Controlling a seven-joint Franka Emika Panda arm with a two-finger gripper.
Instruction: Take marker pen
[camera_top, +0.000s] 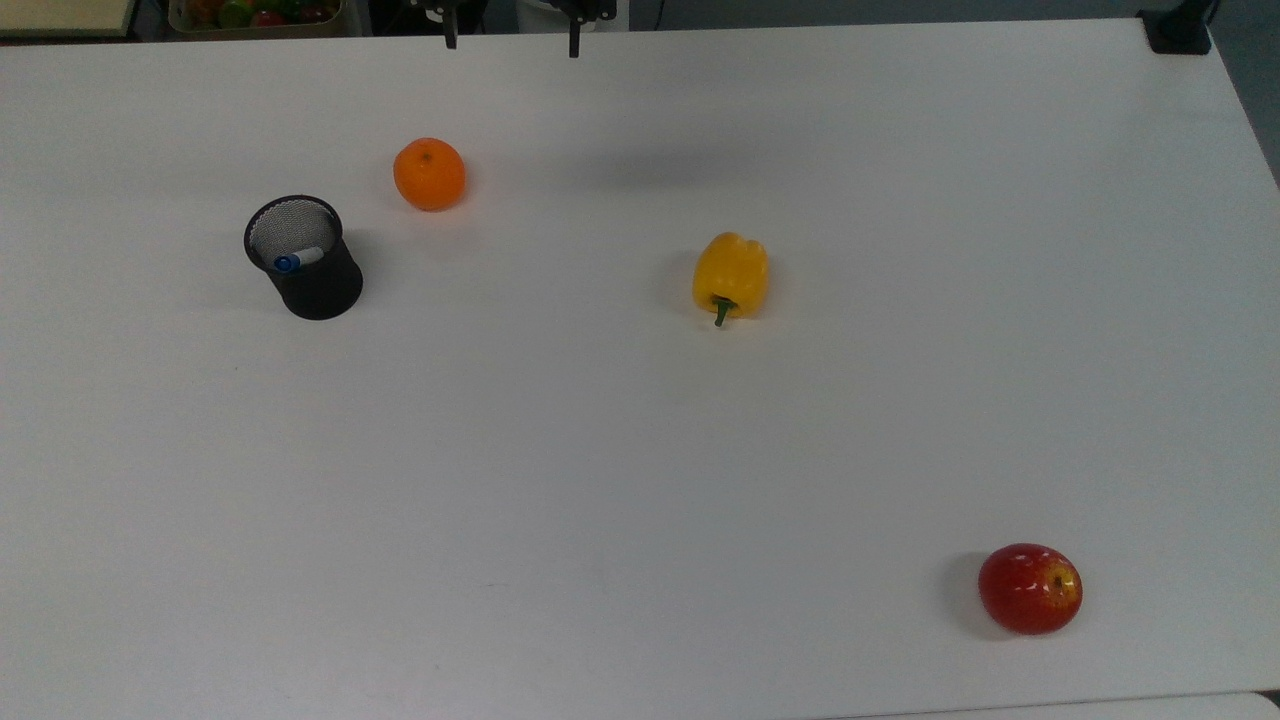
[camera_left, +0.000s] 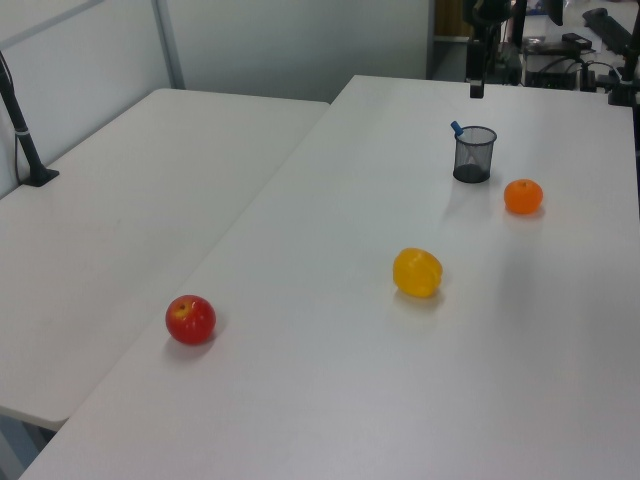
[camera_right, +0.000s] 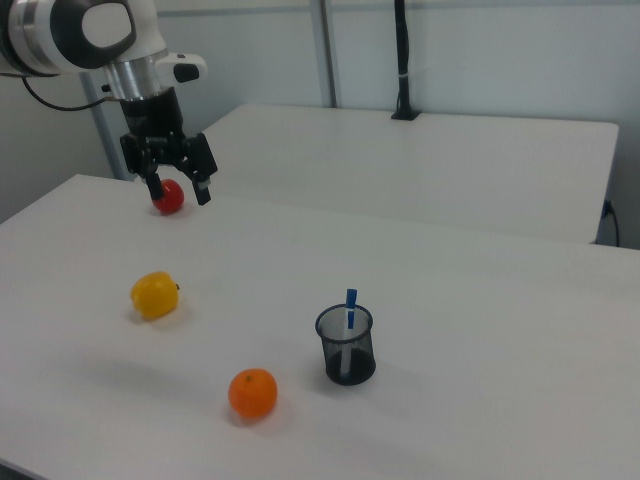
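Tool (camera_right: 179, 190) spread and empty above table (camera_top: 640, 450), marker pen (camera_top: 297, 259) half hidden inside mesh cup (camera_top: 310, 280)

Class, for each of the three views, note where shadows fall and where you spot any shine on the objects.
Top view: soft shadows lie left of the apple and yellow pepper; white glints dot the apple. Left view: a faint shadow sits under the orange. Right view: a dim shadow pools around the mesh cup base on the table.

The marker pen (camera_right: 350, 312), white-barrelled and blue-capped, is stood cap-up in a black mesh cup (camera_right: 346, 347), well apart from the raised gripper (camera_right: 178, 189).
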